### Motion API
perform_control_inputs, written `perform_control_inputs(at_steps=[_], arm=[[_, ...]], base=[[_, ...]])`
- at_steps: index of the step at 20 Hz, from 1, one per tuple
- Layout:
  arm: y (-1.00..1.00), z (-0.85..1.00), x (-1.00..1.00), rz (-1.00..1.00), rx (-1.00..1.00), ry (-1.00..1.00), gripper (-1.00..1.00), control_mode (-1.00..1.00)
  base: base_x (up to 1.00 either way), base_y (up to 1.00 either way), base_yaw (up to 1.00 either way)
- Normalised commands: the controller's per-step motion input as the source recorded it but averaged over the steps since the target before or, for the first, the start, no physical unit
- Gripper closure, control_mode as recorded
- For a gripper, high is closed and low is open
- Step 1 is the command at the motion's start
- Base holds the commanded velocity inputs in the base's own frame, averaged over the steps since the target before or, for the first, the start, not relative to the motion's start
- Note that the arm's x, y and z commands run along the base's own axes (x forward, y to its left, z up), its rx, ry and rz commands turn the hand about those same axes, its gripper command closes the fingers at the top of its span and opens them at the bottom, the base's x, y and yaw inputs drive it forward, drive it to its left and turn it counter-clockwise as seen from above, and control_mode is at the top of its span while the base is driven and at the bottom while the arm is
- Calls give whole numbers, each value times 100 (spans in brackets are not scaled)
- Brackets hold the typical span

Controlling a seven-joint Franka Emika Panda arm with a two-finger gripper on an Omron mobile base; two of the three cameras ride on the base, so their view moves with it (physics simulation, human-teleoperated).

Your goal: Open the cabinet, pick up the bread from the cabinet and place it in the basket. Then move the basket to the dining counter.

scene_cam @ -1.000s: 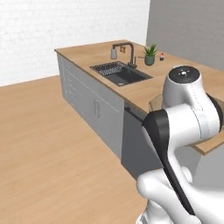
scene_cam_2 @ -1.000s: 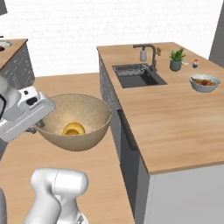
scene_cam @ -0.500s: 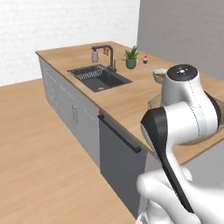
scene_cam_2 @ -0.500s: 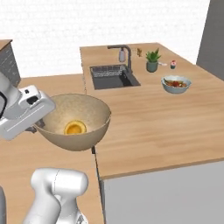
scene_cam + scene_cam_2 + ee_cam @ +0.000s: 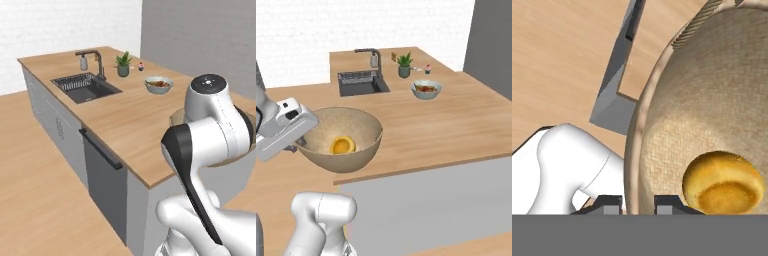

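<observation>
1. The gripper (image 5: pixel 638 204) shows as two small dark fingertips at 6 o'clock in the hand view, closed to a narrow gap on the rim of the basket (image 5: pixel 712 105), one tip on each side of the wall.
2. The basket (image 5: pixel 341 137) is a tan, finely woven, deep round bowl with a smooth pale rim band and a twisted cord handle at 1 o'clock in the hand view. In the right base view it hangs at the near corner of the dining counter (image 5: pixel 456 125); whether its base touches the top cannot be told.
3. The bread (image 5: pixel 342 145), a glossy golden-brown round bun, lies at the bottom of the basket; in the hand view it sits at 5 o'clock (image 5: pixel 723 182).
4. The dining counter is a broad light wood-plank slab with a straight near edge over flat grey fronts. Open planks run from the basket toward 1 o'clock.
5. Further along stands a white bowl (image 5: pixel 426 89) of red-orange fruit.
6. Beyond, at 12 o'clock, are a dark rectangular sink (image 5: pixel 362 83), a grey faucet (image 5: pixel 370 52) and a small potted plant (image 5: pixel 404 66).
</observation>
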Motion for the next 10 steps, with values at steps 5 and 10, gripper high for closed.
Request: perform_control_inputs(at_steps=[5,10], arm=[[0,0,0,0,0,0,100,100],[0,0,0,0,0,0,100,100]], base=[[37,-100,0],[51,-100,9]])
